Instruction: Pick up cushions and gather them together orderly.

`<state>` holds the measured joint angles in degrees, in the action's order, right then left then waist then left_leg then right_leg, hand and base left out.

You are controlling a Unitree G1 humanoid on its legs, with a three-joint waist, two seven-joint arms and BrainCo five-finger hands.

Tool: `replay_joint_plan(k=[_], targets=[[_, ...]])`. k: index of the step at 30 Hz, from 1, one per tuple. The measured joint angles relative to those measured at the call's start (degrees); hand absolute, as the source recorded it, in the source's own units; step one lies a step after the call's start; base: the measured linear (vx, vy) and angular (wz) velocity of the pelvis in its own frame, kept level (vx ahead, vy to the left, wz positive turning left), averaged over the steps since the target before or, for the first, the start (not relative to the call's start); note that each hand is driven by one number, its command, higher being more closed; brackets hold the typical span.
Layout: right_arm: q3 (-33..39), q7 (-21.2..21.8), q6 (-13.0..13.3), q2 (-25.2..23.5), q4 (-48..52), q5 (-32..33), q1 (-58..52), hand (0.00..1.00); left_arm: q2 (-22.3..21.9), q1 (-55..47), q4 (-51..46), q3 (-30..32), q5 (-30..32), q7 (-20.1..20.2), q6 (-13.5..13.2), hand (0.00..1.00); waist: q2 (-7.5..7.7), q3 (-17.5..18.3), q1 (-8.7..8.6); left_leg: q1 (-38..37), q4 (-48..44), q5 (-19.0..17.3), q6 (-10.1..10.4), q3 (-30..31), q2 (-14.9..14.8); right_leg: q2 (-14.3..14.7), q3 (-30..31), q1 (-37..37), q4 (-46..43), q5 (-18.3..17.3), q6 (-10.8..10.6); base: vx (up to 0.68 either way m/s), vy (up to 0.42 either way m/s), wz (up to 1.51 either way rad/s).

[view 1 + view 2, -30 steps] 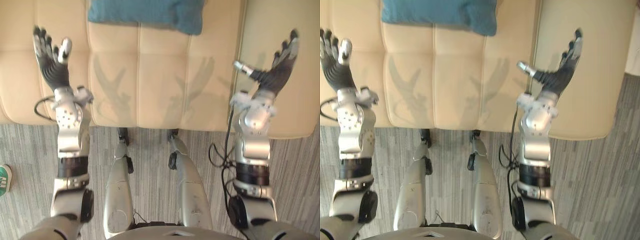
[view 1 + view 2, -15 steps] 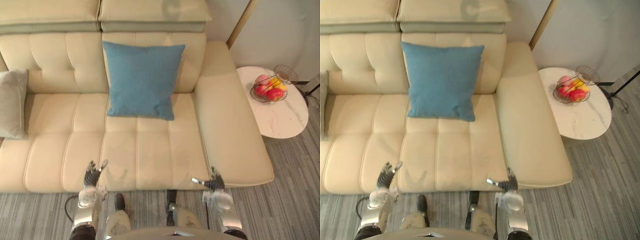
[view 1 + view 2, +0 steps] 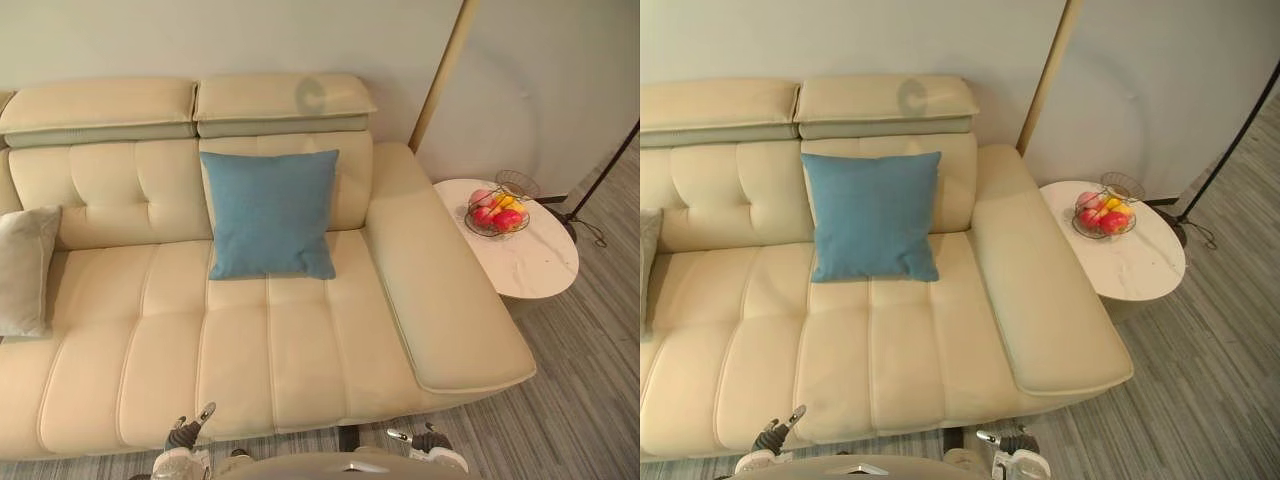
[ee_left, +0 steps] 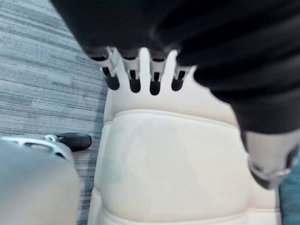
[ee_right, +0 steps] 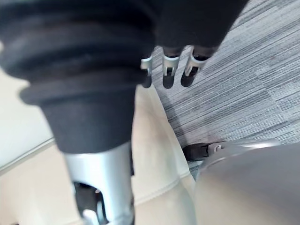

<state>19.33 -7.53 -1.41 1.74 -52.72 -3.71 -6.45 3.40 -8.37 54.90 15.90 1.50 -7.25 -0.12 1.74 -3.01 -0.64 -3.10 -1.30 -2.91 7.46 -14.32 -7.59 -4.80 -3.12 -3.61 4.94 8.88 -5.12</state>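
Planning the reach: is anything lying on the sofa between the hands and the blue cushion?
Nothing visible. Only bare seat lies between the left hand, the right hand and the blue cushion. The stretch to the grey cushion is bare too.

Home living rm; sofa [image 3: 300,340] w/ blue cushion [image 3: 268,213]; side table [image 3: 535,270] w/ fruit basket [image 3: 493,213]

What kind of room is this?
Most likely a living room, or a mock-up of one: a cream sofa with a blue cushion and a grey cushion, plus a round side table carrying a wire bowl of fruit.
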Motion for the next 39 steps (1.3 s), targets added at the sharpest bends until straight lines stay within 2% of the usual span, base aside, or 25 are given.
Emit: replay_joint_plan(k=[1, 2, 3, 4, 5, 6, 7, 8, 9, 10, 11, 13, 14, 15, 17, 18, 19, 20, 23, 24, 25, 29, 30, 38, 39], targets=[[-0.03, -0.01, 0.00, -0.04, 0.03, 0.01, 0.28, 0.00, 0.10, -0.11, -0.07, 0.34, -0.08, -0.05, 0.00, 0.00, 0.25, -0.20, 0.20, 0.41, -0.58, -0.27, 0.11, -0.51, 0.23, 0.01, 1.10, -0.71, -0.32, 0.41, -0.07, -0.05, 0.015, -0.45], [-0.17, -0.06, 0.01, -0.26, 0.08, 0.04, 0.52, 0.00, 0.53, 0.07, -0.25, 0.40, -0.18, -0.10, 0.03, 0.00, 1.14, -0.21, 0.21, 2.57, -3.02, -1.11, -0.92, -1.34, 0.69, -0.26, 2.10, -2.46, -0.79, 1.58, -0.47, -0.08, 0.051, -0.69], [-1.02, -0.12, 0.12, -0.53, 0.28, 0.07, 0.99, 0.00, 0.62, 0.92, -0.53, 1.37, -0.22, -0.14, 0.12, 0.00, 2.39, -0.55, 0.69, 6.10, -5.85, -2.32, -4.08, 0.72, 2.90, -1.11, 4.35, -5.41, -1.36, 3.23, -2.70, -0.12, 0.065, -0.74], [-1.19, -0.13, 0.25, -0.06, 0.23, 0.08, 1.54, 0.00, 0.44, 0.86, -0.71, 1.80, -0.25, -0.18, 0.18, 0.00, 1.56, -0.42, 1.09, 7.37, -5.59, -2.31, -6.00, 2.00, 3.18, -1.18, 5.34, -6.08, -0.37, 4.81, -5.51, -0.16, 0.084, -0.58], [-1.08, -0.14, -0.05, 0.25, 0.04, 0.66, 3.15, 0.00, 0.42, 1.87, -1.38, 2.35, -0.56, -0.47, 0.19, 0.00, -0.06, -2.09, 0.09, 8.55, -6.51, -1.29, -4.18, 2.20, 0.95, -0.69, 2.22, -9.67, -14.73, -4.32, -0.20, -0.17, 0.088, -0.10], [-0.20, -0.22, -0.02, 0.13, 0.13, 1.87, 2.77, 0.00, 0.77, 2.04, -2.94, 2.05, -1.41, -0.84, 0.09, 0.00, -0.47, -2.34, 0.01, 8.57, -6.31, -0.60, -4.11, 3.47, 0.39, -1.19, -0.25, -12.10, -30.43, -12.62, 0.91, -0.11, 0.049, 0.35], [-0.11, -0.39, -0.04, -0.01, -0.06, 1.87, 2.03, 0.00, 1.36, 2.03, -4.10, 2.11, -1.46, -1.00, 0.04, 0.00, -0.12, -2.38, 0.13, 7.44, -5.69, 0.50, -3.97, 4.55, 0.35, -2.04, -0.85, -10.64, -40.39, -16.67, -0.65, -0.09, -0.055, 0.66], [-0.40, -0.47, -0.02, -0.85, -0.11, 1.82, 0.93, 0.00, 2.21, 1.97, -4.37, 2.16, -1.55, -1.30, 0.05, 0.00, 1.32, -1.74, 0.60, 7.32, -5.23, 1.79, -3.43, 5.46, 0.48, -3.05, -0.74, -6.67, -44.40, -18.67, -2.33, -0.07, -0.134, 0.53], [-0.57, -0.51, -0.02, -1.18, -0.13, 1.82, 0.96, 0.00, 2.41, 1.95, -4.45, 2.13, -1.65, -1.32, 0.05, 0.00, 1.79, -1.55, 0.87, 7.59, -5.29, 2.07, -3.13, 5.71, 0.49, -3.41, -0.56, -5.20, -44.10, -18.97, -2.72, -0.14, -0.197, 0.31], [-1.23, -0.51, -0.02, -1.88, -0.21, 1.74, 2.31, 0.00, 2.50, 2.06, -4.51, 2.05, -2.67, -1.58, 0.09, 0.00, 2.87, -1.18, 1.66, 9.73, -5.78, 3.38, -2.59, 5.90, 0.55, -4.34, -0.33, -1.40, -37.76, -20.82, -3.73, -0.18, -0.209, 0.00], [-1.31, -0.52, -0.01, -1.99, -0.08, 1.72, 3.80, 0.00, 2.33, 2.30, -4.45, 1.98, -3.31, -1.98, 0.16, 0.00, 3.55, -0.78, 2.02, 11.31, -5.47, 5.16, -2.33, 5.55, 0.52, -3.43, -0.91, -0.03, -31.53, -22.21, -3.21, -0.20, -0.206, -0.21], [-1.39, -0.59, 0.10, -1.18, 0.06, 1.60, 5.99, 0.00, 0.10, 2.47, -4.38, 1.77, -3.75, -2.38, 0.17, 0.00, 1.82, -1.87, 3.19, 12.89, -4.78, 7.35, -2.11, 4.67, -0.79, -1.76, -1.07, 2.93, -22.04, -22.71, -2.42, -0.24, -0.195, -0.25], [-1.57, -0.65, -0.01, -0.45, 0.02, 1.58, 6.77, 0.00, -1.54, 2.72, -3.94, 1.39, -4.73, -2.42, 0.18, 0.00, -0.13, -3.12, 2.96, 13.23, -4.41, 8.25, -1.36, 5.07, -1.71, -0.45, -1.53, 5.19, -17.32, -22.84, -0.84, -0.33, -0.211, 0.11], [-2.48, -0.79, -0.07, 0.00, 0.04, 1.59, 6.77, 0.00, -2.88, 2.64, -3.72, 0.62, -5.74, -2.40, 0.18, 0.00, -1.55, -4.07, 2.75, 13.22, -3.91, 9.73, -1.39, 5.87, -2.81, 1.04, -2.53, 6.28, -15.66, -20.99, -0.18, -0.30, -0.152, 0.24], [-3.00, -1.22, -0.09, 0.06, 0.02, 1.59, 5.47, 0.00, -3.43, 2.11, -3.76, -0.49, -6.00, -2.42, 0.18, 0.00, -2.87, -3.85, 2.93, 12.81, -2.40, 11.80, -1.13, 6.10, -3.88, 2.23, -3.53, 6.33, -15.13, -20.25, 0.72, -0.29, -0.110, 0.20], [-3.34, -1.46, -0.11, 0.14, 0.02, 1.59, 5.09, 0.00, -3.72, 1.64, -3.75, -0.69, -5.99, -2.53, 0.18, 0.00, -3.47, -3.52, 2.80, 12.73, -0.02, 14.48, -0.81, 5.85, -4.41, 2.94, -4.35, 5.28, -15.49, -19.95, 1.23, -0.34, -0.085, 0.20], [-3.37, -1.45, -0.12, 0.19, 0.01, 1.59, 5.02, 0.00, -3.73, 1.17, -3.75, -1.26, -5.94, -2.53, 0.18, 0.00, -3.50, -3.53, 2.76, 13.14, 1.06, 15.85, -0.92, 5.77, -4.33, 2.86, -5.23, 4.30, -15.74, -19.54, 1.84, -0.22, -0.039, 0.19], [-3.33, -1.45, -0.12, 0.03, -0.03, 1.61, 5.04, 0.00, -3.75, 1.61, -3.81, -1.41, -6.02, -2.49, 0.17, 0.00, -3.31, -3.65, 2.74, 13.65, -0.06, 14.83, -1.00, 5.67, -4.24, 2.43, -5.64, 3.91, -15.90, -19.28, 2.14, -0.17, 0.029, 0.14], [-2.58, -1.60, -0.09, -0.10, -0.04, 1.60, 4.23, 0.00, -3.59, 2.47, -4.08, -1.30, -5.83, -2.50, 0.15, 0.00, -0.49, -4.83, 2.16, 13.49, -16.41, 0.55, -2.84, 5.54, 0.62, -2.90, -6.28, 3.10, -15.82, -17.11, 0.21, -0.12, 0.101, 0.15], [-2.33, -1.60, -0.07, -0.04, -0.06, 1.60, 3.97, 0.00, -3.68, 2.49, -3.95, -1.30, -5.77, -2.49, 0.15, 0.00, -0.54, -4.83, 1.97, 12.77, -17.42, -1.36, -2.83, 5.65, 0.83, -3.21, -6.10, 3.08, -15.64, -16.82, -0.25, -0.11, 0.137, 0.02], [-2.18, -1.59, -0.09, 0.15, -0.14, 1.60, 3.46, 0.00, -3.97, 2.44, -3.44, -1.29, -5.70, -2.49, 0.17, 0.00, -1.58, -4.45, 1.92, 10.94, -15.51, -4.29, -2.64, 6.82, 1.04, -3.11, -5.42, 2.69, -15.33, -16.18, -1.36, -0.10, 0.144, -0.17], [0.60, -1.23, -0.64, -2.75, -2.47, 1.41, 2.40, 0.00, -1.63, 1.95, -1.68, -1.42, -4.60, -2.40, 0.55, 0.00, 1.59, -2.31, 1.15, 5.13, 1.43, 4.26, -5.00, 5.41, 6.80, -6.20, -3.83, 2.85, -9.73, -12.42, -0.82, -0.09, 0.188, -0.06], [1.39, -1.26, -0.82, -2.80, -2.48, 1.06, 2.29, 0.00, -1.28, 1.98, -1.09, -1.52, -4.44, -2.39, 1.07, 0.00, 1.76, -2.18, 0.66, 3.71, 4.20, 5.63, -5.43, 5.78, 7.48, -6.28, -3.80, 3.89, -8.67, -12.01, -0.51, -0.05, 0.107, 0.16], [1.69, -1.24, -1.07, -1.65, -4.50, 1.09, 3.10, 0.00, -1.21, 2.24, 1.75, -2.59, -3.48, -2.31, 1.31, 0.00, 0.50, -0.61, 0.07, 0.84, 6.14, 6.53, -5.18, 6.59, 7.86, -5.88, -3.66, 6.51, -7.52, -11.95, -1.46, -0.03, 0.012, 0.04], [1.62, -1.24, -1.31, -0.61, -9.01, 1.03, 6.87, 0.00, -1.05, 3.60, 4.32, -2.50, -3.41, -1.85, 1.41, 0.00, 0.22, -1.72, -1.26, -2.02, 5.84, 5.88, -4.85, 6.61, 6.69, -4.48, -3.82, 10.44, -5.16, -11.70, -1.83, 0.00, 0.000, 0.00]])
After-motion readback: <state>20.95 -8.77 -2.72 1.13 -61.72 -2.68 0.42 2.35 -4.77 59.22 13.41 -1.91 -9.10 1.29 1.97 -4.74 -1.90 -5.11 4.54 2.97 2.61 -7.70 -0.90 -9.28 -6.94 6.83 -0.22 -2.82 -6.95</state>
